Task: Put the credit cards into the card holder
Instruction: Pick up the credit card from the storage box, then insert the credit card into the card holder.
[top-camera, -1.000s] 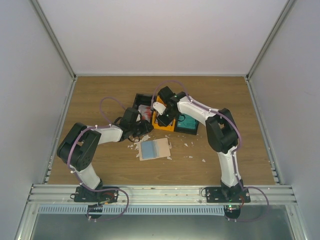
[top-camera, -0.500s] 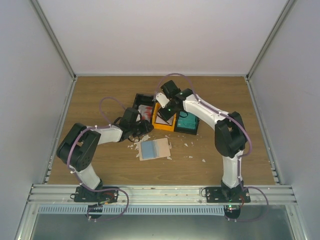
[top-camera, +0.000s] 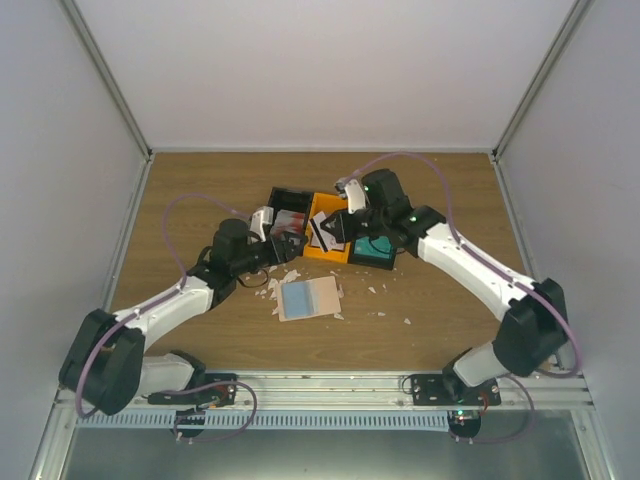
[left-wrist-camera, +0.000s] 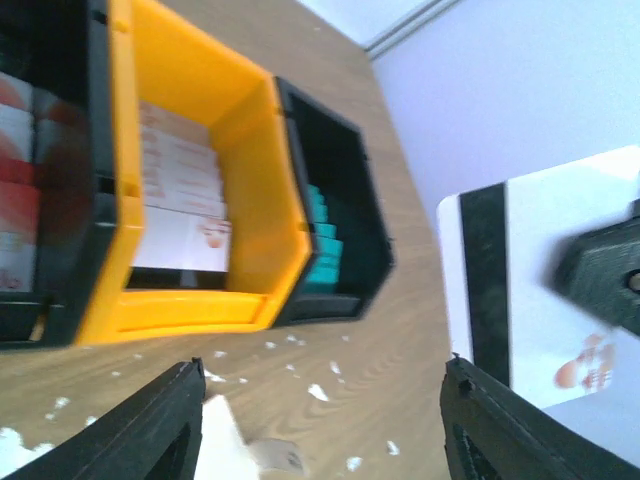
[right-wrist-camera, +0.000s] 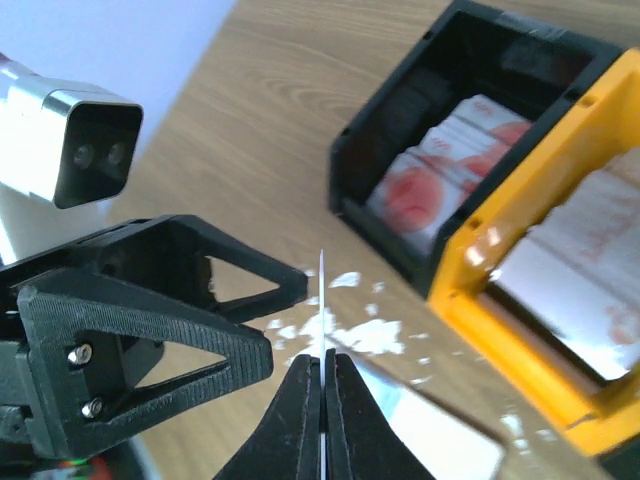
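Right tool (right-wrist-camera: 322, 372): clamped on pale credit card (left-wrist-camera: 520, 290), held upright.
Left tool (left-wrist-camera: 320, 425): jaws apart, empty.
Card holder (top-camera: 310, 297): on bench, toward near edge from both tools.

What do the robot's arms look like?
The left arm and right arm are white with chunky black joints, each trailing a thin purple cable. The left gripper has black triangle-frame fingers with silver screws; the right gripper has slim black fingers.

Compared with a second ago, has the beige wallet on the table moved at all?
No. The card holder lies in the same spot, just on the near side of the orange bin, exactly where it was before.
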